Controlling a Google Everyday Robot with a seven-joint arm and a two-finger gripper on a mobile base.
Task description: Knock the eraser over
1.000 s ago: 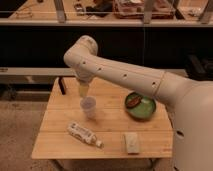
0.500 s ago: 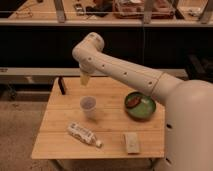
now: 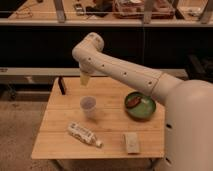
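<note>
The yellowish tool [image 3: 85,79] has moved away from the cup, hanging near the upright slim black eraser block [image 3: 61,85]; wide or narrow, I cannot tell.

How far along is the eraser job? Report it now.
Done: nothing; the eraser stands upright at the table's far left edge. In hand: the gripper hangs beside the eraser without touching it, beyond the clear cup. Left: reach the eraser and tip it over.

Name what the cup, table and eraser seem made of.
The cup looks like clear plastic: see-through. The table looks like pale, matt wood: plank lines show. The eraser is black and matt; material unclear. The gripper hangs over the table beyond the cup.
</note>
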